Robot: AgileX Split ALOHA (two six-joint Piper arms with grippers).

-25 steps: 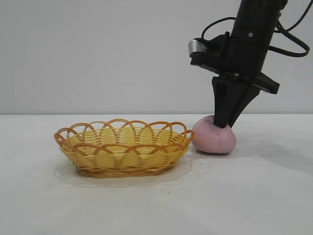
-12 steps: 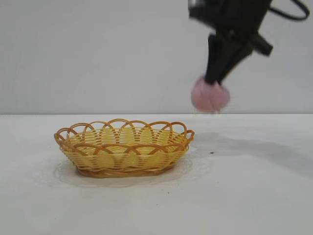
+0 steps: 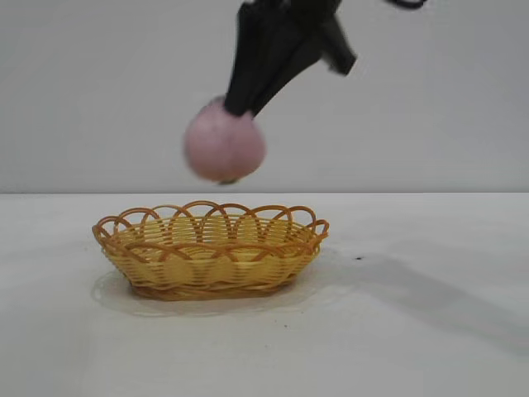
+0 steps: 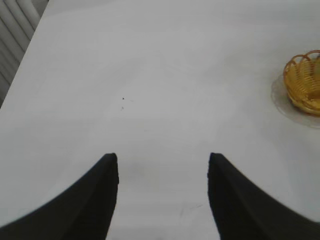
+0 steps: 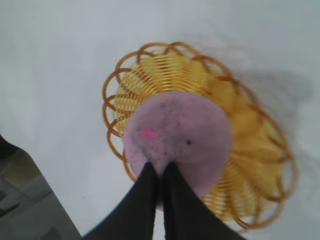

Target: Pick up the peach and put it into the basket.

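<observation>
- On the left, the left gripper (image 4: pixel 162 200) is parked over a bare stretch of the white table (image 4: pixel 150 75), well apart from everything else. Its two dark fingers (image 4: pixel 95 200) stand spread with nothing between them.
- In the left wrist view only an edge of the basket (image 4: pixel 305 82) shows, far off across the table.
- In the exterior view the basket (image 3: pixel 211 248) sits on the table (image 3: pixel 413 331) left of centre: a shallow oval with yellow woven sides and an orange-brown looped rim. Nothing lies inside it.
- Above it hangs the peach (image 3: pixel 225 147), a dusty-pink round fruit, clear of the rim and in the air over the basket's middle.
- The right gripper (image 3: pixel 240 107) comes down at a slant from the upper right. Its dark fingers (image 3: pixel 260 70) are pinched close together on the top of the peach and carry it.
- The right wrist view looks down along those fingers (image 5: pixel 150 200): the peach (image 5: pixel 177 135) covers the middle of the basket (image 5: pixel 250 150) beneath, with the looped rim showing all round it.
- To the right of the basket the arm's shadow falls across the table.
</observation>
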